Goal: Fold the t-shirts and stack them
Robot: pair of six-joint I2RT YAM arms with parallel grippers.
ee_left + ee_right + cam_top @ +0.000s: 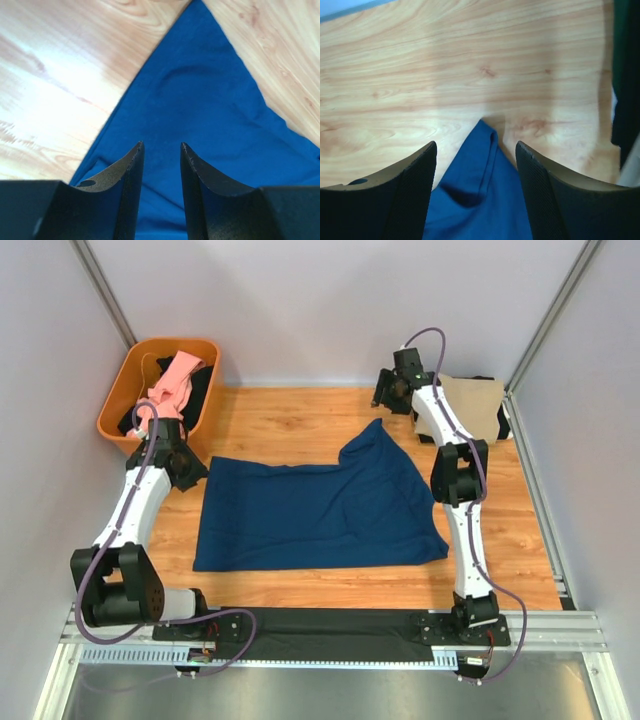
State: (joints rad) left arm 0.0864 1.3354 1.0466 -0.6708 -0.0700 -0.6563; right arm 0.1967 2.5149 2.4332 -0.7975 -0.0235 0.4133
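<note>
A navy blue t-shirt lies spread on the wooden table, its far right corner drawn up into a peak. My left gripper is open just above the shirt's far left corner; in the left wrist view blue cloth lies under the jaws, with nothing between them. My right gripper is open and empty beyond the peak, which shows below the jaws in the right wrist view. A tan t-shirt lies folded at the back right. A pink t-shirt and a black one lie in the basket.
The orange plastic basket stands at the back left corner. A dark cloth edge sticks out under the tan shirt, and also shows at the right edge of the right wrist view. A black cloth strip lies along the near edge between the arm bases.
</note>
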